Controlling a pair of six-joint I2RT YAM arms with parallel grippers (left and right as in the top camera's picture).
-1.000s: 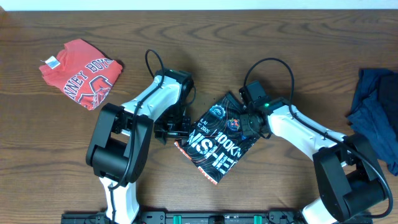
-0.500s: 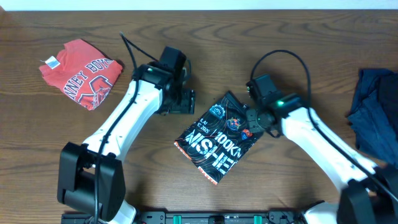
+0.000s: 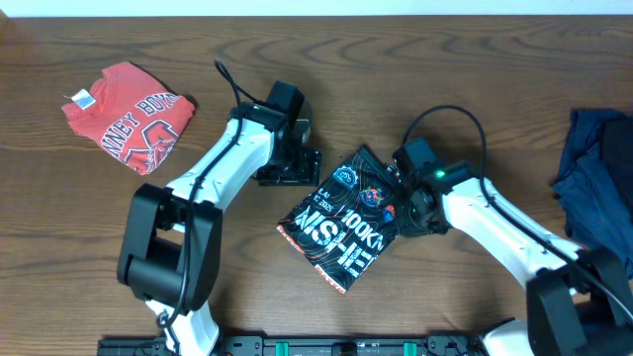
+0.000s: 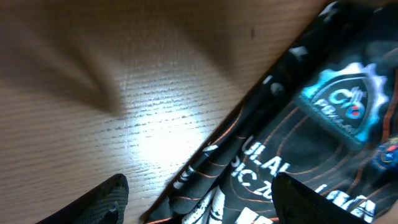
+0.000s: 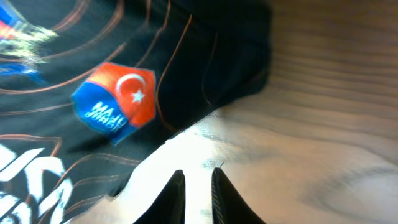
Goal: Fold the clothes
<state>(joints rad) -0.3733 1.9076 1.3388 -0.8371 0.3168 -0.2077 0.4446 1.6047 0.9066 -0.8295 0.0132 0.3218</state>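
Overhead and wrist views, two arms at a wooden surface (image 3: 475,79). We see the black T-shirt (image 3: 344,220) at centre, toward the near edge, between the two arms. It is folded to a compact rectangle and lies diagonally, one corner pointing far, one near. Its upper face carries thin orange contour lines, white block lettering across the near half, a blue shield-shaped badge and a red-and-blue hexagon badge w/ white crescent and star. Along the left edge we see stacked fabric layers in the left wrist view.

The left fingers (image 3: 290,170) stand wide apart over bare surface, just left of the shirt's far-left edge, holding nothing. The right fingers (image 3: 407,210) sit at the shirt's right edge, close together w/ only a thin slit of surface between them, gripping nothing.

The red T-shirt (image 3: 129,114), folded, w/ white lettering, lies far left. The navy clothes (image 3: 598,178) lie crumpled at the right edge.
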